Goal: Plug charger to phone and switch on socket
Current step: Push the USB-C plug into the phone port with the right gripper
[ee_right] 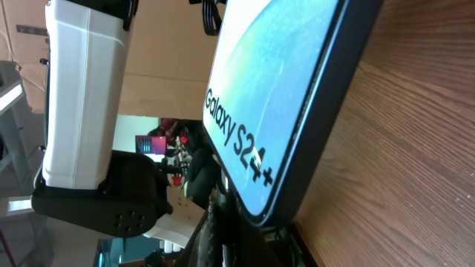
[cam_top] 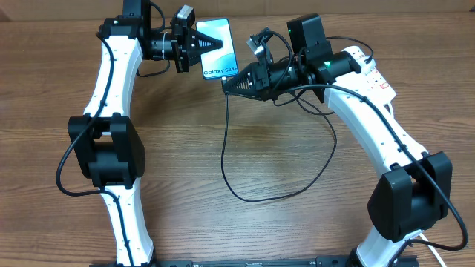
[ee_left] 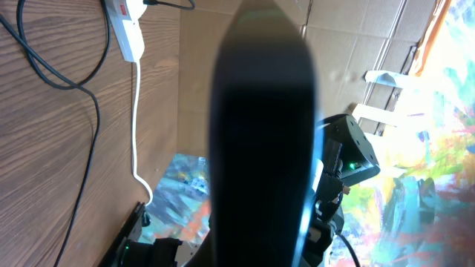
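The phone (cam_top: 220, 46), its blue screen reading "Galaxy S24+", is held tilted above the far table edge. My left gripper (cam_top: 197, 46) is shut on its left side; in the left wrist view the phone's dark back (ee_left: 260, 133) fills the middle. My right gripper (cam_top: 228, 84) is at the phone's bottom edge, shut on the charger's connector. The black charger cable (cam_top: 251, 199) hangs from it and loops over the table. In the right wrist view the phone (ee_right: 282, 89) is just above my fingers (ee_right: 260, 237); the connector's seating is hidden. The socket (cam_top: 375, 74) lies far right, partly under my right arm.
The socket (ee_left: 126, 26) and its thick white lead (ee_left: 136, 111) show in the left wrist view, with the black cable (ee_left: 70, 78) beside them. The wooden table (cam_top: 267, 222) spreads out in front. A cardboard wall stands behind the far edge.
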Controlling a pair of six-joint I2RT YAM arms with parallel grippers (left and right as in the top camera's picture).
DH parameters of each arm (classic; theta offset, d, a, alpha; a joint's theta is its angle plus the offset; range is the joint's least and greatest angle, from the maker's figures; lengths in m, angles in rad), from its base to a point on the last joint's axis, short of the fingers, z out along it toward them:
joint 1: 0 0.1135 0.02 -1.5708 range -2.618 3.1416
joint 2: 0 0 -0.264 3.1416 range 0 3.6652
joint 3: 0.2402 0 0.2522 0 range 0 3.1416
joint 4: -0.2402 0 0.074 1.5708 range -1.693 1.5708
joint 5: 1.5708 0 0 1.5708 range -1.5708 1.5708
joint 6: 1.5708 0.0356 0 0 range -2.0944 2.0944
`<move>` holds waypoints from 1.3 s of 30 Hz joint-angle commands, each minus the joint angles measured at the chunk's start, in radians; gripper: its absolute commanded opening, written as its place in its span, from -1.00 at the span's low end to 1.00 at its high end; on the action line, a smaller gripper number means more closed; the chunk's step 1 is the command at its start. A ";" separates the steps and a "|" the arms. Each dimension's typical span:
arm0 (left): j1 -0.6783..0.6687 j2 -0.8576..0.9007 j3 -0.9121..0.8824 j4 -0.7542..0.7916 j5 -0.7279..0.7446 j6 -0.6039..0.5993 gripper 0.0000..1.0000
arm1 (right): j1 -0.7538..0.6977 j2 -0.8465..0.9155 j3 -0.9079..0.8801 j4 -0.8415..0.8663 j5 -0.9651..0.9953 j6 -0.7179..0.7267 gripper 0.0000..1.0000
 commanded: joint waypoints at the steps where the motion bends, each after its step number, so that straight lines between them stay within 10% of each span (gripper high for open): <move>1: -0.008 -0.018 0.012 -0.001 0.063 0.007 -0.92 | 0.010 -0.009 0.007 0.009 0.017 0.018 -0.93; 39: -0.008 -0.018 0.012 -0.011 0.063 0.016 -0.92 | 0.014 -0.009 0.007 0.042 0.040 0.090 -0.93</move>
